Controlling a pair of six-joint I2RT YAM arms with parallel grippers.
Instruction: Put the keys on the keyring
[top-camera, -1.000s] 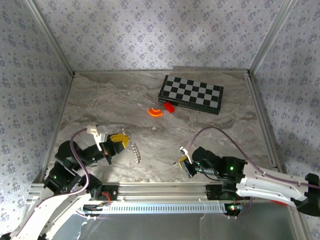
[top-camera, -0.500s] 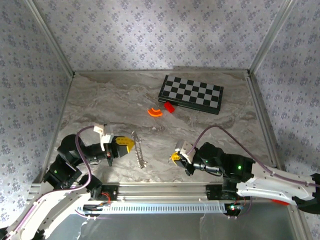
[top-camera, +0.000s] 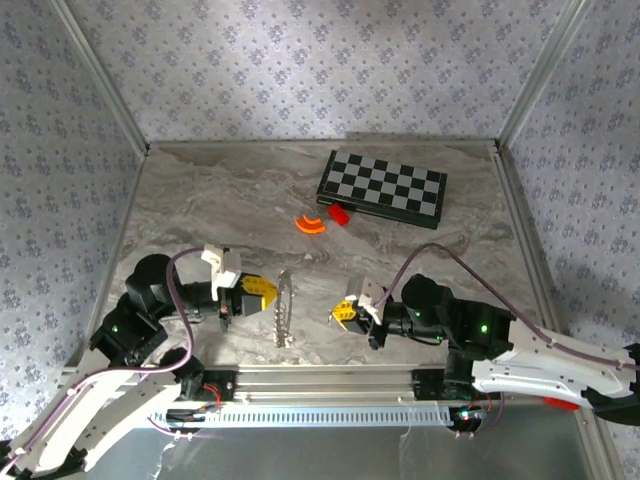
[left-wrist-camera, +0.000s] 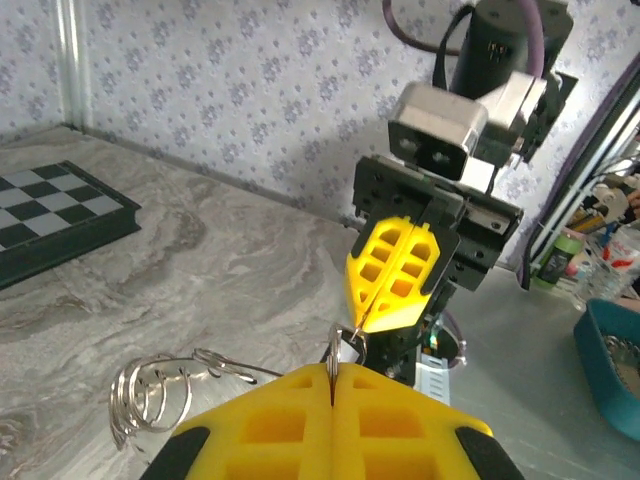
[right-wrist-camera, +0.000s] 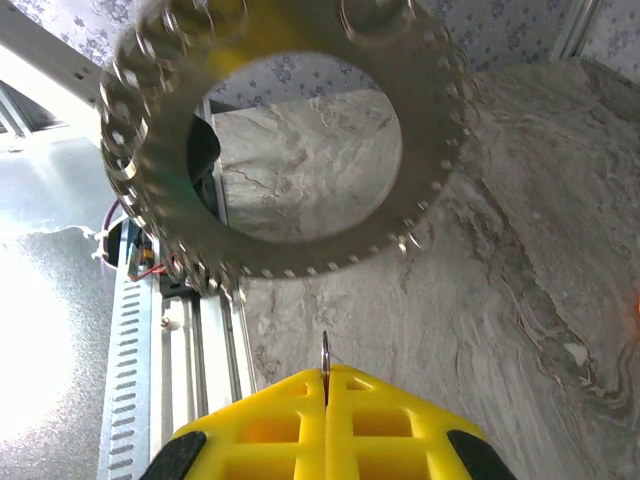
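Note:
My left gripper (top-camera: 270, 296) is shut on the keyring (top-camera: 283, 310), a silvery chain loop that stands edge-on just right of its yellow fingertips. In the left wrist view a thin ring edge is pinched at my left gripper (left-wrist-camera: 332, 372), and wire coils of the keyring (left-wrist-camera: 150, 395) trail to the left. My right gripper (top-camera: 337, 313) faces it from the right, a short gap away, shut on the key (right-wrist-camera: 324, 352), a thin silvery sliver poking from the fingertips. In the right wrist view the keyring (right-wrist-camera: 290, 262) looms blurred straight ahead of my right gripper (right-wrist-camera: 324, 375).
A folded chessboard (top-camera: 382, 187) lies at the back of the marble table. A red block (top-camera: 339, 214) and an orange arc piece (top-camera: 310, 224) sit in front of it. The aluminium rail (top-camera: 330, 380) runs along the near edge, just below both grippers.
Both grippers have closed in on each other: the left moved right with the keyring, the right moved left with the key. The loop now stands between them.

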